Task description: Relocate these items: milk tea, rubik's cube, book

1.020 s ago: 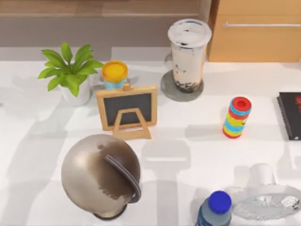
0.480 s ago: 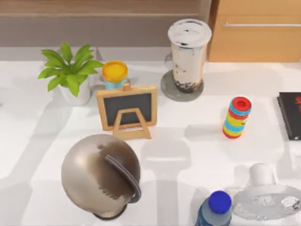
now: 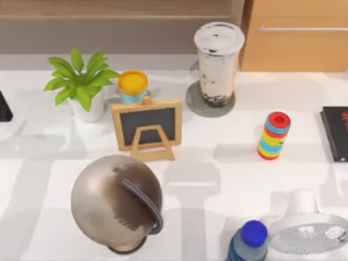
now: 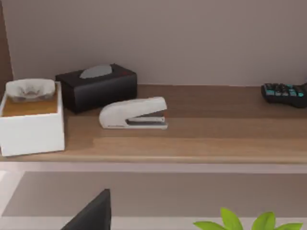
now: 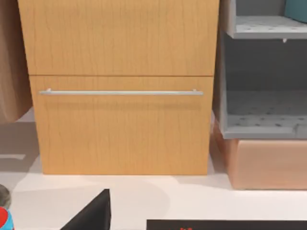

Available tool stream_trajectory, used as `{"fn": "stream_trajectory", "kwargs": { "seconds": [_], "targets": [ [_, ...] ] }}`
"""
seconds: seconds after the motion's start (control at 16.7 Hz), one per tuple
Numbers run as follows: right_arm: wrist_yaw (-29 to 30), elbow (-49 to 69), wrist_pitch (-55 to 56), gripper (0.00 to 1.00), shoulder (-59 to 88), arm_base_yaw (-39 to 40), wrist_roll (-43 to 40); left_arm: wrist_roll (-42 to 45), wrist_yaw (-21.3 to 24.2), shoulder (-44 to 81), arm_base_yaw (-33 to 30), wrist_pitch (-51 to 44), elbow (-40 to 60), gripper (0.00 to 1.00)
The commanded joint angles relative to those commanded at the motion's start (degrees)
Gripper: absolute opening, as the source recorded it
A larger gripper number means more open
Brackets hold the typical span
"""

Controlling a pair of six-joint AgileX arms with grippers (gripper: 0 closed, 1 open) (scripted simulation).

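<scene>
The milk tea (image 3: 219, 60), a tall clear cup with a white lid and dark pearls at the bottom, stands upright on a grey coaster (image 3: 196, 106) at the back of the table. No gripper touches it. The rubik's cube is out of view; the book is in view at the right edge. A dark part of my left gripper (image 3: 4, 106) pokes in at the table's left edge, beside the plant; the left wrist view shows a dark part of the left gripper (image 4: 94, 214) facing a wooden shelf. A dark part of my right gripper (image 5: 94, 213) faces a wooden drawer cabinet (image 5: 120, 86).
On the table are a potted plant (image 3: 81, 84), a yellow-lidded cup (image 3: 132, 82), a chalkboard easel (image 3: 147, 126), a globe (image 3: 117, 201), a striped cylinder (image 3: 273, 136), a black book (image 3: 336, 133), a blue-capped bottle (image 3: 248, 242) and a white fan (image 3: 307, 232). The shelf holds a stapler (image 4: 135, 113) and a tissue box (image 4: 96, 86).
A dark part of my left arm has come into the top view at the left edge. Shadows have shifted across the table. The objects have not moved.
</scene>
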Motion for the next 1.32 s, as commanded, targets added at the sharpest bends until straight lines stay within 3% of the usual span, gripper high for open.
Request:
{"fn": "stream_trajectory", "kwargs": {
  "seconds": [0.24,0.48,1.02,1.32],
  "targets": [
    [0.00,0.00,0.00,1.00,0.00,0.00,0.00,0.40,2.30,-18.52,4.34,-0.13,-17.00,1.00],
    [0.00,0.00,0.00,1.00,0.00,0.00,0.00,1.15,4.04,-28.80,6.64,-0.12,-26.45,1.00],
    [-0.15,0.52,0.23,1.00,0.57,-0.16,0.00,1.35,4.37,-30.49,6.99,-0.11,-28.00,1.00],
    [-3.00,10.43,4.60,1.00,12.63,-3.22,-0.10,1.35,4.37,-30.49,6.99,-0.11,-28.00,1.00]
  ]
}}
